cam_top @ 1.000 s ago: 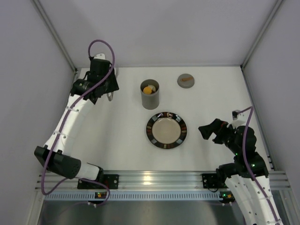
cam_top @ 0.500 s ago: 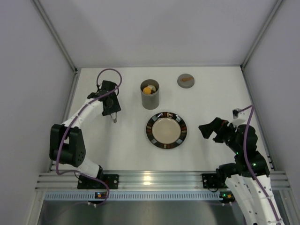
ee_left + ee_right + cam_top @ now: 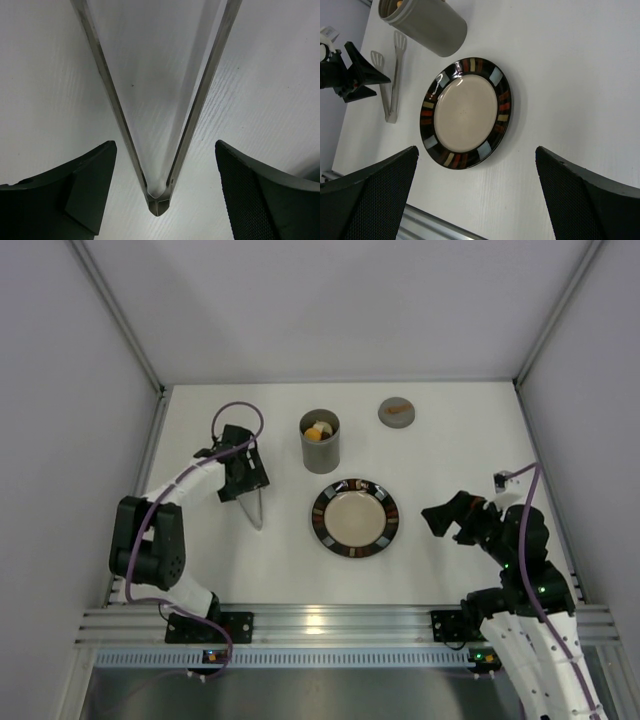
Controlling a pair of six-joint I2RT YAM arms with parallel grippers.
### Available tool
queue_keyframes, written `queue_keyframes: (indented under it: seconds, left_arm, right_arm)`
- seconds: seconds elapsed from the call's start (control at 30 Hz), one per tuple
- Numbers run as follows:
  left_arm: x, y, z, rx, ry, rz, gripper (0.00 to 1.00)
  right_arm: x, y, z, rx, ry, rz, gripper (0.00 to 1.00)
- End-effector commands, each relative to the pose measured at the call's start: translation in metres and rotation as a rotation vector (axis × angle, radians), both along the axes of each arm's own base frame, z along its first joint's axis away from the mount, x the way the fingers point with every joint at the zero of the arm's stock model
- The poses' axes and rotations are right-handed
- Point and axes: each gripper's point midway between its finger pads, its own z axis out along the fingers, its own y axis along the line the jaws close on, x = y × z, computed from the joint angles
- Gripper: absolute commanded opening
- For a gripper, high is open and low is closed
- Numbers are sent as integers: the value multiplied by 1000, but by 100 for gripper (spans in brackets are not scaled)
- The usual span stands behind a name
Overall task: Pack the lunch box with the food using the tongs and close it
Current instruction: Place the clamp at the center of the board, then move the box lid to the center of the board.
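The silver tongs (image 3: 256, 508) lie flat on the white table, left of the plate. Their joined end (image 3: 159, 200) sits between the two black fingers of my left gripper (image 3: 245, 475), which is open around it without touching. From the right wrist the tongs (image 3: 390, 116) and the left gripper (image 3: 355, 75) show at the left edge. The grey lunch box (image 3: 320, 445) stands upright with its mouth uncovered and orange and cream food (image 3: 318, 430) inside. My right gripper (image 3: 445, 518) hovers open and empty to the right of the plate.
A dark-rimmed plate (image 3: 354, 540) with nothing on it lies in the middle of the table. The flat grey lid (image 3: 397, 412) with an orange mark lies at the back right. White walls close in the left, right and back sides.
My left arm came down at the left, set the tongs down on the table and opened its jaws. The right arm has not moved.
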Motion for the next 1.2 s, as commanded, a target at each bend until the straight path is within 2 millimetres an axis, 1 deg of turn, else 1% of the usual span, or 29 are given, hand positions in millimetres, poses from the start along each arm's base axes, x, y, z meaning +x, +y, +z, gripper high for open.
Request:
queue_keyframes:
  seconds: [0.0,0.13,0.17,0.2,0.23,0.27,0.3,0.33,0.37,0.4,0.43,0.47,0.5,0.53,0.57,0.6,0.63,0.67,0.7,0.73,0.77,0.8,0.83,0.87,0.93,0.97,1.07,1.1,1.17]
  left_arm:
    - [16,-7,29,-55,-114,11,86]
    - [18,-11,71,-83,-188,-6,88]
    - [15,-11,90,-94,-222,-12,88]
    - [18,-13,109,-107,-263,-18,88]
    - [16,-18,123,-132,-286,-47,88]
    - [10,-20,141,-152,-316,-66,88]
    - [6,-24,153,-172,-335,-87,88]
    - [4,-27,170,-187,-366,-116,88]
    - [-4,-34,185,-216,-396,-155,88]
    - [-11,-37,192,-214,-409,-194,88]
    - [-17,-38,195,-217,-417,-216,88]
    - [-26,-40,205,-231,-452,-248,88]
    - [-31,-42,208,-235,-464,-269,88]
    - [-38,-41,201,-224,-451,-299,88]
    - [-47,-43,206,-233,-468,-324,88]
    - [-53,-42,205,-224,-475,-351,88]
    - [-57,-43,204,-221,-485,-376,88]
    - [-65,-42,205,-213,-503,-390,87]
    - [-70,-44,205,-181,-518,-400,87]
    - [-76,-47,213,-179,-560,-417,88]
    - [-80,-48,207,-169,-555,-429,88]
    - [-83,-46,205,-146,-559,-426,88]
    - [-87,-43,206,-138,-579,-427,88]
    - [-89,-43,200,-126,-579,-432,88]
    - [-89,-39,198,-93,-592,-419,88]
    - [-91,-40,195,-92,-590,-422,88]
    - [-92,-38,188,-86,-575,-420,89]
    - [-92,-39,186,-87,-578,-424,89]
    - [-92,-41,186,-94,-583,-432,89]
  right_arm:
    - [8,0,10,-9,-23,3,100]
    - [19,-3,16,-23,-9,-25,99]
    - [26,-2,30,-18,-41,-27,100]
    - [37,-1,27,-23,-6,-27,99]
    - [46,-1,32,-25,-5,-40,99]
    - [58,0,50,-17,-23,-52,99]
    - [81,2,40,-33,48,-63,100]
    - [96,-1,44,-46,62,-92,99]
    - [115,0,73,-39,24,-108,99]
    - [143,2,54,-58,101,-120,99]
    - [163,4,63,-54,84,-134,98]
    - [188,6,94,-40,31,-149,97]
    - [219,10,66,-62,114,-158,96]
    - [238,10,66,-73,124,-175,93]
    - [264,14,96,-57,65,-182,91]
    - [294,21,58,-76,141,-183,90]
    - [313,23,58,-80,131,-192,88]
    - [337,28,80,-68,73,-200,87]
    - [361,36,41,-89,133,-197,86]
    - [376,41,37,-84,127,-196,85]
    - [397,43,56,-77,66,-220,84]
    - [415,48,21,-98,102,-222,84]
    - [426,47,19,-111,82,-241,85]
    - [445,51,13,-117,45,-244,85]
    - [461,50,5,-127,19,-264,86]
    - [474,51,-6,-135,6,-268,86]
    - [489,53,-12,-141,-27,-267,86]
    - [494,54,-22,-143,-30,-267,87]
    - [497,55,-25,-146,-38,-268,87]
